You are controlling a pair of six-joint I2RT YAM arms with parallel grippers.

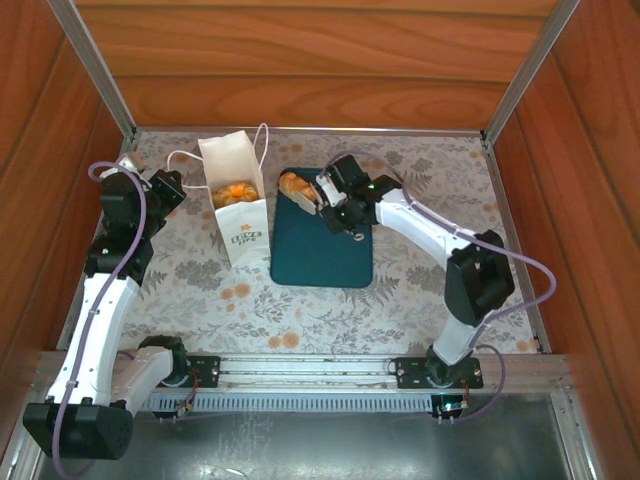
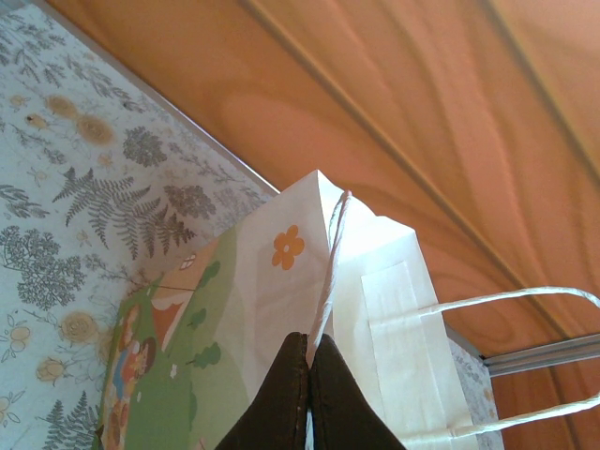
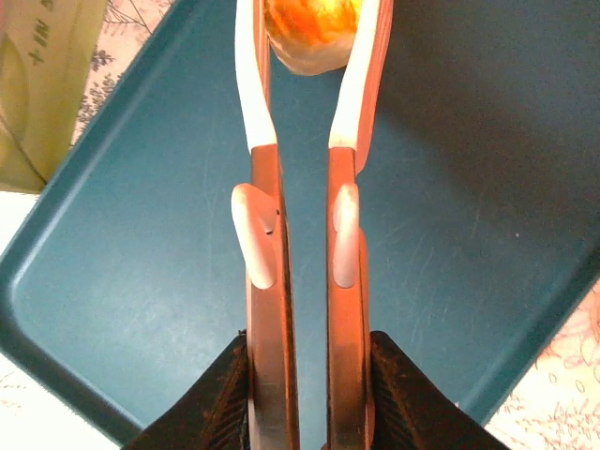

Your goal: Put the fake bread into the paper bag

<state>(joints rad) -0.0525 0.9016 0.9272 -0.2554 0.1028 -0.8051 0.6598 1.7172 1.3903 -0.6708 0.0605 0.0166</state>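
Your right pincer (image 1: 312,192) (image 3: 313,75) is grasping tongs that hold one piece of fake bread (image 1: 294,186) (image 3: 313,26), a glossy orange-brown roll. It is nipping the roll between the tongs' pale tips over the far left corner of the teal tray (image 1: 322,252) (image 3: 141,244), which is otherwise lying bare. Your left pincer (image 1: 172,192) (image 2: 309,370) is clenched on a cord handle of the paper bag (image 1: 240,215) (image 2: 281,281), with the cord running down into the pinch. That is likely to steady the upright bag and hold its mouth wide for the drop. Another piece is lying inside the bag, so the job is looking close to finished. The bag is standing just beside the tray's left edge, and the roll is hanging near the mouth. The bag's right wall is rising between them, so you are needing height before crossing. The far handle loop (image 1: 263,140) is sticking up by that corner and could be snagging a finger. The wooden back wall (image 1: 320,100) is sitting near behind the bag. The patterned surface (image 1: 300,310) is opening up toward the arm bases, giving you room on that side.
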